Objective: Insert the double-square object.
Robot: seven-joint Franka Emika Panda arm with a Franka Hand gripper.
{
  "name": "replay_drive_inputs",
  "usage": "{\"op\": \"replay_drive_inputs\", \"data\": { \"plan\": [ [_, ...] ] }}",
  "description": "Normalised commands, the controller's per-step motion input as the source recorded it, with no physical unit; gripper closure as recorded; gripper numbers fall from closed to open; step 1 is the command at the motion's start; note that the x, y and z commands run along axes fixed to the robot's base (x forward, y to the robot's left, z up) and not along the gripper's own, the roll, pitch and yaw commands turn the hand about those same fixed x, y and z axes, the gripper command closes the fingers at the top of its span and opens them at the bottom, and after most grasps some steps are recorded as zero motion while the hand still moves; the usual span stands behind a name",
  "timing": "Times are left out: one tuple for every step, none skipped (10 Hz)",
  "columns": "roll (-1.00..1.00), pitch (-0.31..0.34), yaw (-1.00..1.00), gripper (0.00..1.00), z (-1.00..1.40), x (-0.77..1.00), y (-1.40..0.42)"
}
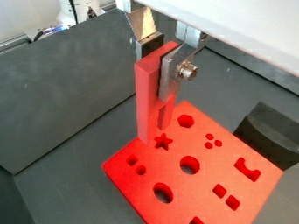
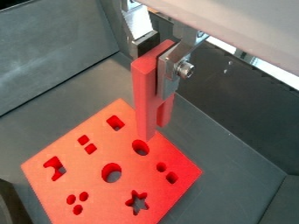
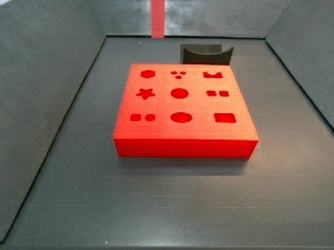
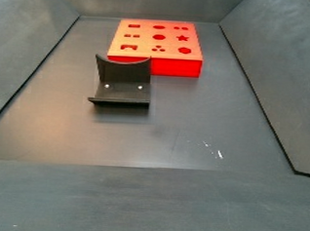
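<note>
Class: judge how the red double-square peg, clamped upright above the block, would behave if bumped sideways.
The double-square object looks like stiff plastic, so it probably won't bend. Long and slim, gripped only near its top by the gripper, it may pivot or slip. The red block looks broad and flat, unlikely to tip.

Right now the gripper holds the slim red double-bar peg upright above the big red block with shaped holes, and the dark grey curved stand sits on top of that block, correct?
Not quite. The gripper does hold the slim red double-bar peg upright above the big red block, but the dark grey curved stand is not on it: a side view shows it on the floor beside the block, apart from it.
</note>
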Motion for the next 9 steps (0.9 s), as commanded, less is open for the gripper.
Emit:
{"op": "replay_drive_inputs", "data": {
  "plan": [
    [0.00,-0.006,-0.01,1.00,-0.57,0.00,0.20],
    [0.14,-0.004,-0.08,1.00,-0.81,0.00,0.23],
    [0.20,0.000,-0.07,1.00,-0.80,0.00,0.31],
    [0.18,-0.001,-0.03,1.00,-0.85,0.00,0.35],
    [0.16,-0.011,-0.03,1.00,-0.85,0.00,0.35],
    [0.11,0.000,-0.05,1.00,-0.83,0.09,0.34],
    [0.04,0.000,-0.12,1.00,-0.69,0.22,0.33],
    [-0.04,-0.031,-0.31,1.00,-0.48,0.33,0.33],
    [-0.12,-0.087,-0.49,1.00,-0.35,0.38,0.33]
  ]
}}
